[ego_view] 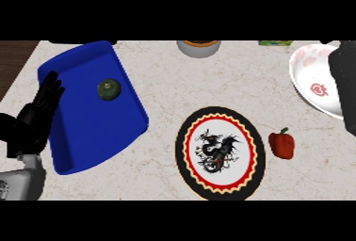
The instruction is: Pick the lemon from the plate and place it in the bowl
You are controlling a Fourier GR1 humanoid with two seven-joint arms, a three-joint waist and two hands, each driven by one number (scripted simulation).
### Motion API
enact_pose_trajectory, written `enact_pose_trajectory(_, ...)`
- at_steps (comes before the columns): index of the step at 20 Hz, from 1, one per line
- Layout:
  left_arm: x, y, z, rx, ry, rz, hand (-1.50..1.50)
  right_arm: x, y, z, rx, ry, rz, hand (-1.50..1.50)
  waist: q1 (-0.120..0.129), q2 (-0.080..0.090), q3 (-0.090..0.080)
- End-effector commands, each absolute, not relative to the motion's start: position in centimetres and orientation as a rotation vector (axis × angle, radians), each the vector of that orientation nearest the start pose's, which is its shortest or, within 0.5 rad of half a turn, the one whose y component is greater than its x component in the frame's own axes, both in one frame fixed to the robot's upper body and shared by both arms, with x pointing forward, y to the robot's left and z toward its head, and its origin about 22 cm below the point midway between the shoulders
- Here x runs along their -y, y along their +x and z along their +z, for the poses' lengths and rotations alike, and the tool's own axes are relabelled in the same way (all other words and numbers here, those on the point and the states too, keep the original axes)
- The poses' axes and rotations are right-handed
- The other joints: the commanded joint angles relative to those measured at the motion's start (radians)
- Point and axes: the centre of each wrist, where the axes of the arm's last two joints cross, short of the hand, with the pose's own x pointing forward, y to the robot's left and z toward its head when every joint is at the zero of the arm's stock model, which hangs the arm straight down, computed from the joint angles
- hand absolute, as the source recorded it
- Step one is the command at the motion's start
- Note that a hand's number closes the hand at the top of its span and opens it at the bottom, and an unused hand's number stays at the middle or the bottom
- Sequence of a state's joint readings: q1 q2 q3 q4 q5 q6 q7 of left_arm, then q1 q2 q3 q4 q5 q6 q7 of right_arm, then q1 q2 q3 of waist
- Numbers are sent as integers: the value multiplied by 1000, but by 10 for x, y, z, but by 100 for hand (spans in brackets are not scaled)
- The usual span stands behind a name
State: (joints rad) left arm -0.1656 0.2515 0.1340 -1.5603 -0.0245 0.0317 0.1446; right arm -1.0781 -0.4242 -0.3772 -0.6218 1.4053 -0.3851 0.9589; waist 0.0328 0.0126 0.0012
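Marble, pale and veined with beige, makes up the counter (pixel 160 70), and a strip of dark wood (pixel 17 61) shows past its upper left corner. A blue tray (pixel 104 136) lies at the left with a dark green round fruit (pixel 109 89) on it. The left hand (pixel 43 101) rests open over the tray's left rim, fingers straight and pointing up.

Near the middle lies the plate (pixel 182 150), black-rimmed with a red zigzag ring and a dragon figure. A red pepper (pixel 281 144) lies just right of it.

The white bowl (pixel 309 75) with red markings sits at the upper right. The right hand (pixel 344 84) is a black shape over its right side. Whether it grips anything cannot be told, and the lemon's place cannot be made out.

A pale cup (pixel 199 48) and something green (pixel 275 43) sit at the far edge.
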Motion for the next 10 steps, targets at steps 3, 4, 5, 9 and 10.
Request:
enact_pose_trajectory(3,-302,286,66,1598,294,-105,0,356,441,160,797,-1649,-187,150,0,3,0)
enact_pose_trajectory(4,-299,276,60,1595,296,-96,0,365,435,148,790,-1652,-172,150,-1,0,0)
enact_pose_trajectory(5,-281,293,73,1604,297,-95,0,363,440,152,789,-1632,-161,150,2,4,1)
enact_pose_trajectory(9,-300,279,68,1592,301,-98,0,393,426,132,443,-1529,-23,150,9,0,-1)
enact_pose_trajectory(10,-290,282,65,1599,290,-99,0,397,423,125,449,-1488,-105,150,5,4,1)
